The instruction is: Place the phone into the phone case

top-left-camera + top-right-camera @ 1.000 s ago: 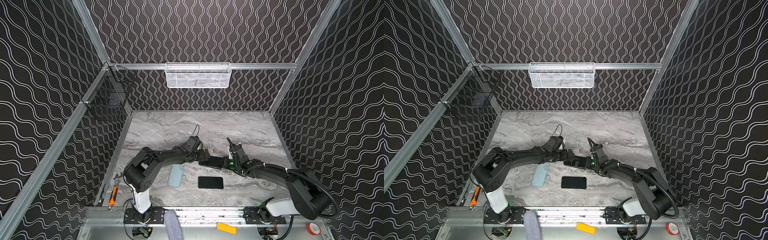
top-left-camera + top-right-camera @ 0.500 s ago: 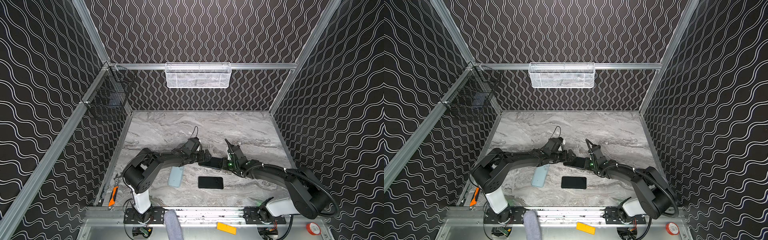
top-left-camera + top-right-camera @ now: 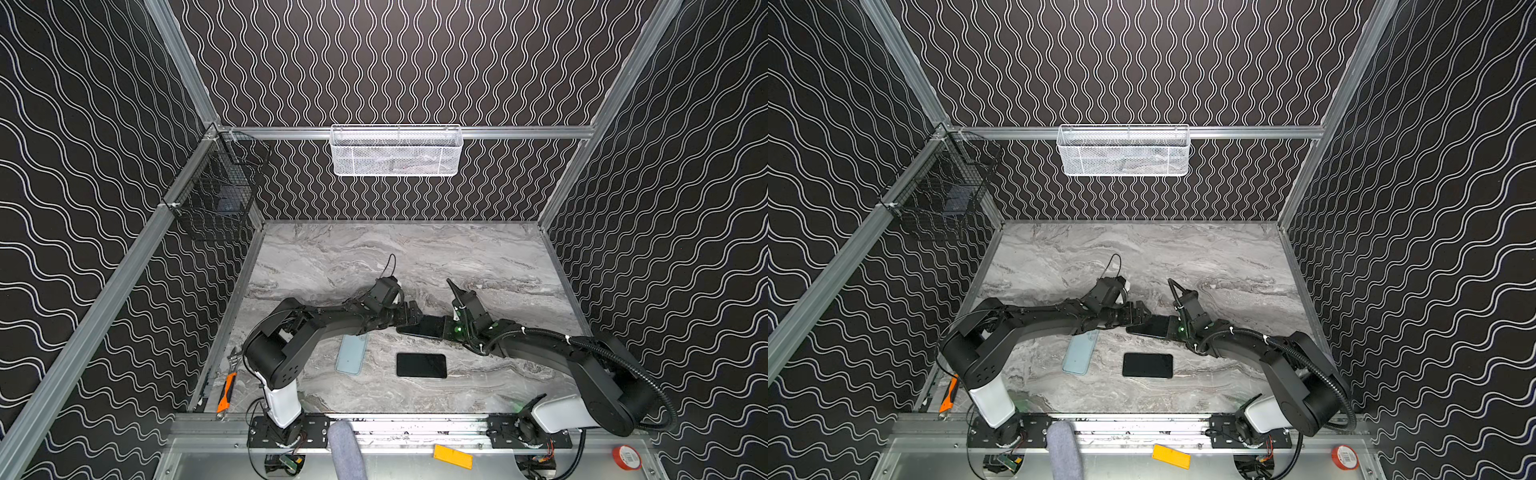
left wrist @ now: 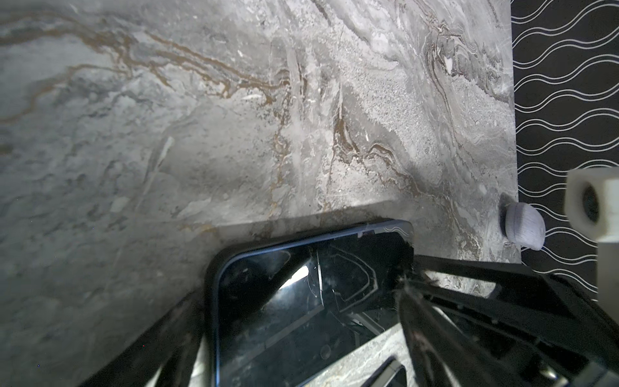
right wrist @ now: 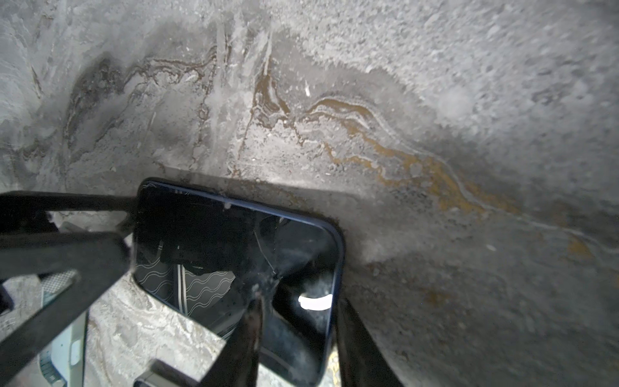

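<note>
1. While the left pincer [image 3: 412, 313] and right pincer [image 3: 444, 330] are flanking it, the phone [image 3: 422, 330] is lying between them, screen up.
2. Left jaws are standing wide, right jaws narrower; whether either is gripping, I cannot tell.
3. Pale blue case [image 3: 352, 354] is lying apart, beside the left forearm; insertion apparently pending.

Dim blurry wrist views, glare on phone [image 5: 234, 241]

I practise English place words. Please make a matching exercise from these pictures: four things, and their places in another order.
1 white mesh basket
2 light blue case
3 orange-handled tool
4 red tape roll

A beside the table's left edge
B on the back rail
C on the table, partly hidden by the left arm
D front right, off the table

Pairs: 1-B; 2-C; 3-A; 4-D
</note>
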You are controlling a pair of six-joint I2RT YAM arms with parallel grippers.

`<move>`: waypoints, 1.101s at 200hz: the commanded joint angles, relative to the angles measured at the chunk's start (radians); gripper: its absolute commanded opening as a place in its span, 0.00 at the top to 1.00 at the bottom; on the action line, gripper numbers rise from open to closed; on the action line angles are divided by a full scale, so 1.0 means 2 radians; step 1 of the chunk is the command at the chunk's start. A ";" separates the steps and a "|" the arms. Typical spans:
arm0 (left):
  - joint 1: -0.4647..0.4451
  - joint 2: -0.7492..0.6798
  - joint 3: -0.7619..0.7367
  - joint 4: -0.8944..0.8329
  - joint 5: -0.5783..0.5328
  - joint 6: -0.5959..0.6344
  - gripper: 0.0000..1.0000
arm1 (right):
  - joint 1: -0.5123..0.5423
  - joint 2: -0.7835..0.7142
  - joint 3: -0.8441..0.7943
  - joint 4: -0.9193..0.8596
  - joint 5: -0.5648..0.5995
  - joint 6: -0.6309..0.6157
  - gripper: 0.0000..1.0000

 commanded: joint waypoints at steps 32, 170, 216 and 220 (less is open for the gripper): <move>-0.002 -0.012 -0.006 -0.024 0.010 -0.009 0.22 | 0.002 0.008 -0.001 0.009 -0.010 0.005 0.58; -0.002 -0.037 -0.061 0.096 0.023 -0.067 0.46 | 0.008 0.027 -0.016 0.032 -0.019 0.018 0.66; -0.003 -0.034 -0.079 0.142 0.048 -0.073 0.52 | 0.008 0.032 -0.017 0.038 -0.018 0.023 0.66; -0.002 -0.032 -0.080 0.148 0.050 -0.074 0.52 | 0.008 0.032 -0.018 0.039 -0.018 0.023 0.66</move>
